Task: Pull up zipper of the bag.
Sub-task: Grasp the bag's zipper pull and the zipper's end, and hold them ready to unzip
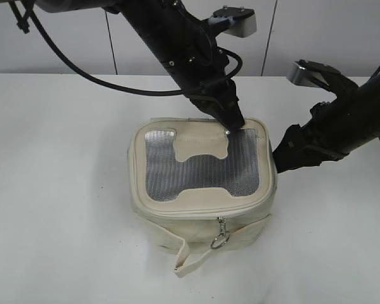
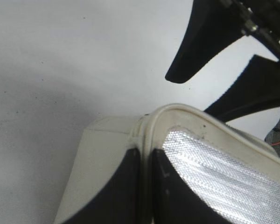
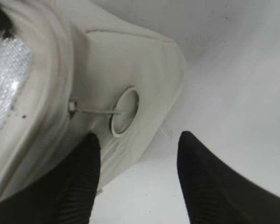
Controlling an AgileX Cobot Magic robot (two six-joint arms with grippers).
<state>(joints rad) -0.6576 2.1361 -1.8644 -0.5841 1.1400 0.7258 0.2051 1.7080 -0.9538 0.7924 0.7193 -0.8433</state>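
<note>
Jaws of left gripper (image 2: 147, 186) pinched shut on the bag's (image 1: 202, 190) lid rim at its far edge; anything held there is hidden. Right gripper (image 3: 137, 182) jaws spread, one touching the bag's right side below a zipper (image 3: 72, 106) ring pull (image 3: 123, 111). Left arm slants down from above; right reaches in low. Bag stands mid-worktop (image 1: 57, 190).

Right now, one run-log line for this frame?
left gripper: shut, tip pressing on bag lid's far edge | right gripper: open beside bag's right side, near ring pull | front slider: untouched
</note>
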